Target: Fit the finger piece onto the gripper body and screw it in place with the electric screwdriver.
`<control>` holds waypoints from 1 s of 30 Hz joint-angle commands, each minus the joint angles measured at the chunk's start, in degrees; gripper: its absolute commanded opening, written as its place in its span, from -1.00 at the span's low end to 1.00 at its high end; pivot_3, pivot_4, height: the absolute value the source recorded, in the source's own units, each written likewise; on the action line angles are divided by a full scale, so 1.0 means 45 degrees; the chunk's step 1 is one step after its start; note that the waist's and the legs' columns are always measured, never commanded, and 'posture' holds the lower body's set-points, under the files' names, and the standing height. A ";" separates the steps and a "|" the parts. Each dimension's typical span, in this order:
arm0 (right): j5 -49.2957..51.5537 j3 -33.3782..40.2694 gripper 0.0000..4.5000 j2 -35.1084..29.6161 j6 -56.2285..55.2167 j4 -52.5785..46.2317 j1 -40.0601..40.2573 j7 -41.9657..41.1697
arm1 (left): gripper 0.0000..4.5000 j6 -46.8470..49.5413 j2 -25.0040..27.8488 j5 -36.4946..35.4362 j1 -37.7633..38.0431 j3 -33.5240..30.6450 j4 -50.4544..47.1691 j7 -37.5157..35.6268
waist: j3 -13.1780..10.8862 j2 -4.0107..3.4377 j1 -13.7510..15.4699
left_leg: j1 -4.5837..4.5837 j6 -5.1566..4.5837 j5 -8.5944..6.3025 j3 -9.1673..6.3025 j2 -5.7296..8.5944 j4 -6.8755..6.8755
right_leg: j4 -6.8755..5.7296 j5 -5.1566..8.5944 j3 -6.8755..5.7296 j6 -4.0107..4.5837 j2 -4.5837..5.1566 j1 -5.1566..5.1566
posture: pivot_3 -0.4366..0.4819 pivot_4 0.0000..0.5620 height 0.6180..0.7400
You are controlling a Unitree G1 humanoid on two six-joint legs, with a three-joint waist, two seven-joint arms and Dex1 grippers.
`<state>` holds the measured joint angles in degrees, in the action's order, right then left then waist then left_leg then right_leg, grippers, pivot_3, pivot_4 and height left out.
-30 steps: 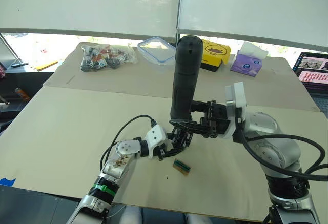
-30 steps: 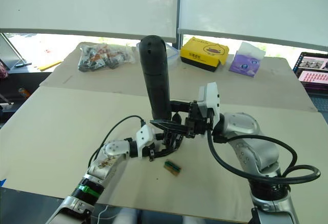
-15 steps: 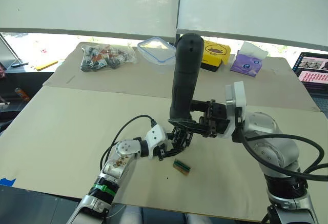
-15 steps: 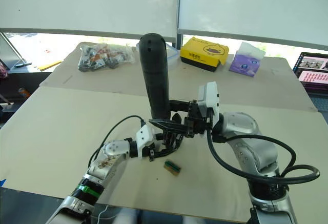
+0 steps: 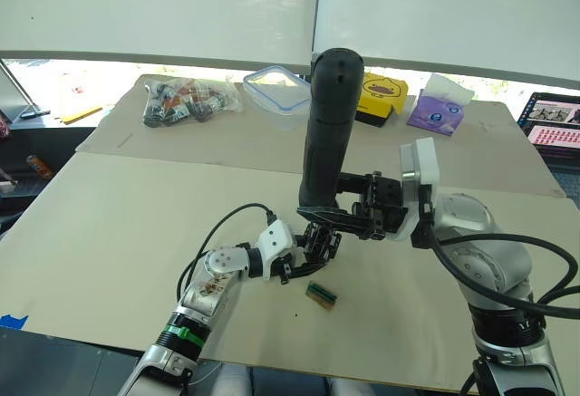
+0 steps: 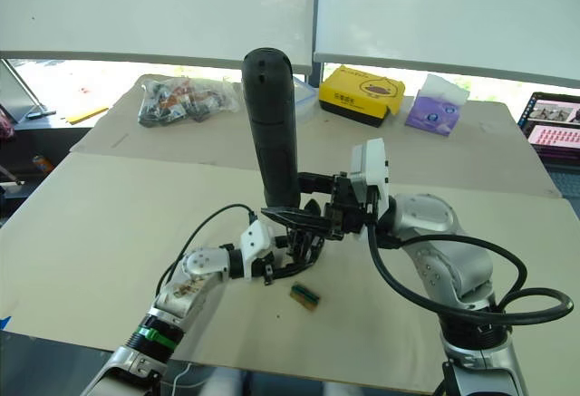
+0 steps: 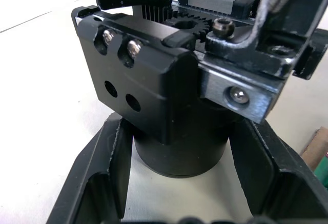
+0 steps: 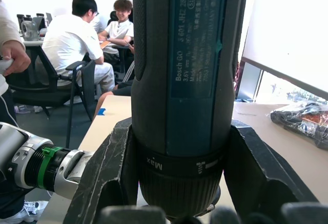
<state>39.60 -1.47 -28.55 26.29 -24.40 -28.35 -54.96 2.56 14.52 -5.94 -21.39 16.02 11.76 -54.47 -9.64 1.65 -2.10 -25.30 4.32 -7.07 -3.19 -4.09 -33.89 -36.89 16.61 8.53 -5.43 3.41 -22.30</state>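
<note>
Currently: screwdriver held over gripper body

Electric screwdriver (image 5: 324,133): upright, clenched in my right hand (image 5: 337,219), above gripper body (image 7: 169,96). Gripper body: on tabletop (image 5: 109,224), base grasped by my left hand (image 5: 308,249). Green-and-brown block (image 5: 321,294): just beside.

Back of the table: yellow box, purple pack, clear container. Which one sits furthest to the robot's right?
The purple tissue pack, with white tissue sticking out on top. The yellow box is beside it, the clear container further left.

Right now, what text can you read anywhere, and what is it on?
"Bosch GO" on the electric screwdriver barrel, running lengthwise.
"Max" on the collar of the electric screwdriver.
A line of digits beside the brand: too small to read surely.
Printing on the yellow box and the purple pack: unreadable.
</note>
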 commanded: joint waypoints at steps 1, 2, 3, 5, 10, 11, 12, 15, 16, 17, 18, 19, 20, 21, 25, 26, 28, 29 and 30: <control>0.0344 0.0202 -0.15 -0.0070 -0.0026 -0.0531 -0.0156 0.0031 | 0.00 0.0579 0.0030 0.0243 0.0473 0.0716 0.0237 -0.0217 | 0.0000 0.0000 0.0000 | 0.0000 0.0000 0.0000 0.0000 -0.0001 0.0000 | 0.0000 0.0000 0.0000 0.0000 0.0000 0.0000 | -0.05 -0.47 1.00; 0.0331 0.0183 -0.15 -0.0078 -0.0013 -0.0528 -0.0134 0.0033 | 0.00 0.0587 0.0030 0.0245 0.0471 0.0718 0.0239 -0.0215 | 0.0000 0.0000 0.0000 | 0.0000 0.0000 0.0000 0.0000 0.0000 0.0000 | 0.0000 0.0000 0.0000 0.0000 0.0000 0.0000 | -0.05 -0.47 1.00; 0.0319 0.0170 -0.15 -0.0083 -0.0004 -0.0525 -0.0116 0.0039 | 0.00 0.0593 0.0031 0.0247 0.0470 0.0720 0.0238 -0.0215 | 0.0000 0.0000 -0.0001 | 0.0000 0.0000 0.0000 0.0000 0.0000 0.0000 | 0.0000 0.0000 0.0000 0.0000 0.0000 0.0000 | -0.05 -0.47 1.00; 0.0293 0.0139 -0.15 -0.0079 -0.0014 -0.0530 -0.0078 0.0047 | 0.00 0.0598 0.0038 0.0252 0.0474 0.0721 0.0229 -0.0213 | 0.0000 0.0000 -0.0001 | -0.0001 0.0000 0.0000 0.0000 0.0000 0.0000 | 0.0000 0.0000 0.0000 0.0000 0.0000 0.0000 | -0.05 -0.47 1.00; 0.0239 0.0086 -0.15 -0.0084 -0.0022 -0.0509 -0.0057 0.0067 | 0.00 0.0572 0.0052 0.0260 0.0455 0.0713 0.0267 -0.0226 | 0.0000 0.0000 0.0000 | 0.0000 0.0000 0.0000 0.0000 0.0000 0.0000 | 0.0000 0.0000 0.0000 0.0000 0.0000 0.0000 | -0.05 -0.47 1.00; 0.0225 0.0074 -0.15 -0.0094 -0.0019 -0.0500 -0.0058 0.0064 | 0.00 0.0566 0.0054 0.0261 0.0448 0.0711 0.0278 -0.0230 | 0.0000 0.0000 0.0000 | 0.0000 0.0000 0.0000 0.0000 0.0000 0.0000 | 0.0001 0.0000 0.0000 0.0000 0.0000 0.0000 | -0.05 -0.47 1.00; 0.0216 0.0066 -0.15 -0.0102 -0.0015 -0.0494 -0.0058 0.0060 | 0.00 0.0562 0.0055 0.0261 0.0443 0.0710 0.0285 -0.0233 | 0.0000 0.0000 0.0000 | 0.0000 0.0000 0.0000 0.0000 0.0000 0.0000 | 0.0001 0.0000 0.0000 -0.0001 0.0000 0.0000 | -0.05 -0.47 1.00; 0.0202 0.0039 -0.15 -0.0138 0.0016 -0.0501 -0.0049 0.0061 | 0.00 0.0559 0.0061 0.0262 0.0442 0.0708 0.0290 -0.0239 | 0.0000 0.0000 -0.0001 | 0.0000 0.0000 0.0000 0.0000 0.0000 0.0000 | 0.0000 0.0000 0.0000 0.0000 0.0000 0.0000 | -0.05 -0.47 1.00; 0.0217 0.0028 -0.15 -0.0158 0.0048 -0.0506 -0.0046 0.0053 | 0.00 0.0558 0.0063 0.0261 0.0443 0.0707 0.0291 -0.0240 | 0.0000 0.0000 -0.0001 | 0.0000 0.0000 0.0000 0.0000 0.0000 0.0000 | 0.0000 0.0000 0.0000 0.0000 0.0000 0.0000 | -0.05 -0.47 1.00; 0.0211 0.0014 -0.15 -0.0170 0.0059 -0.0498 -0.0050 0.0047 | 0.00 0.0555 0.0065 0.0261 0.0438 0.0705 0.0301 -0.0242 | 0.0000 0.0000 -0.0001 | 0.0000 0.0000 0.0000 0.0000 0.0000 0.0000 | 0.0000 0.0000 0.0000 0.0000 0.0000 0.0000 | -0.05 -0.47 1.00; 0.0206 0.0003 -0.15 -0.0188 0.0081 -0.0496 -0.0052 0.0045 | 0.00 0.0553 0.0066 0.0261 0.0436 0.0703 0.0306 -0.0243 | 0.0000 0.0000 -0.0001 | 0.0000 0.0000 0.0000 0.0000 0.0000 0.0000 | 0.0000 0.0000 0.0000 0.0000 0.0000 0.0000 | -0.05 -0.47 1.00; 0.0204 -0.0002 -0.15 -0.0200 0.0099 -0.0498 -0.0054 0.0042 | 0.00 0.0551 0.0067 0.0262 0.0435 0.0702 0.0308 -0.0243 | 0.0000 0.0000 0.0000 | 0.0000 0.0000 0.0000 0.0000 0.0000 0.0000 | 0.0000 0.0000 0.0000 0.0000 0.0000 0.0000 | -0.05 -0.47 1.00; 0.0186 -0.0008 -0.15 -0.0213 0.0116 -0.0498 -0.0056 0.0054 | 0.00 0.0548 0.0069 0.0264 0.0436 0.0703 0.0309 -0.0245 | 0.0000 0.0000 -0.0001 | 0.0000 0.0000 0.0000 0.0000 0.0000 0.0000 | 0.0001 0.0000 0.0000 0.0000 0.0000 0.0000 | -0.05 -0.47 1.00; 0.0176 -0.0009 -0.15 -0.0234 0.0143 -0.0506 -0.0052 0.0070 | 0.00 0.0545 0.0071 0.0266 0.0440 0.0705 0.0308 -0.0246 | 0.0000 0.0000 -0.0001 | 0.0000 0.0000 0.0000 0.0000 0.0000 0.0000 | 0.0001 0.0000 0.0000 0.0000 0.0000 0.0000 | -0.05 -0.47 1.00; 0.0192 -0.0010 -0.15 -0.0273 0.0280 -0.0540 -0.0032 0.0100 | 0.00 0.0530 0.0077 0.0268 0.0451 0.0707 0.0311 -0.0249 | 0.0000 0.0000 -0.0001 | 0.0000 0.0000 0.0000 0.0000 0.0000 0.0000 | 0.0001 0.0000 0.0000 -0.0001 0.0000 0.0000 | -0.05 -0.47 1.00; 0.0206 -0.0009 -0.15 -0.0275 0.0311 -0.0544 -0.0029 0.0109 | 0.00 0.0525 0.0077 0.0269 0.0455 0.0704 0.0315 -0.0244 | 0.0000 0.0000 -0.0001 | 0.0000 0.0000 0.0000 0.0000 0.0000 0.0000 | 0.0001 0.0000 0.0000 0.0000 0.0000 0.0000 | -0.05 -0.47 1.00; 0.0222 -0.0003 -0.15 -0.0261 0.0339 -0.0543 -0.0023 0.0136 | 0.00 0.0520 0.0074 0.0267 0.0465 0.0699 0.0322 -0.0236 | 0.0000 0.0000 -0.0001 | 0.0000 0.0000 0.0000 0.0000 0.0000 0.0000 | 0.0001 0.0000 0.0000 0.0000 0.0000 0.0000 | -0.05 -0.47 1.00; 0.0220 -0.0005 -0.15 -0.0256 0.0341 -0.0542 -0.0018 0.0142 | 0.00 0.0519 0.0072 0.0267 0.0469 0.0698 0.0325 -0.0234 | 0.0000 0.0000 -0.0001 | 0.0000 0.0000 0.0000 -0.0001 0.0000 0.0000 | 0.0000 0.0000 0.0000 0.0000 0.0000 0.0000 | -0.05 -0.47 1.00; 0.0211 -0.0007 -0.15 -0.0244 0.0332 -0.0538 -0.0012 0.0155 | 0.00 0.0515 0.0071 0.0268 0.0470 0.0697 0.0330 -0.0232 | 0.0000 0.0000 -0.0001 | 0.0000 0.0000 0.0000 0.0000 0.0000 0.0000 | 0.0001 0.0000 0.0000 0.0000 0.0000 0.0000 | -0.05 -0.47 1.00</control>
<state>39.51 -2.33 -29.52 28.09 -24.46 -28.18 -54.65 2.83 14.53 -5.99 -21.32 16.02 11.58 -54.46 -9.64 1.66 -2.10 -25.30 4.32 -7.07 -3.19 -4.09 -33.89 -36.89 16.61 8.53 -5.43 3.41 -22.30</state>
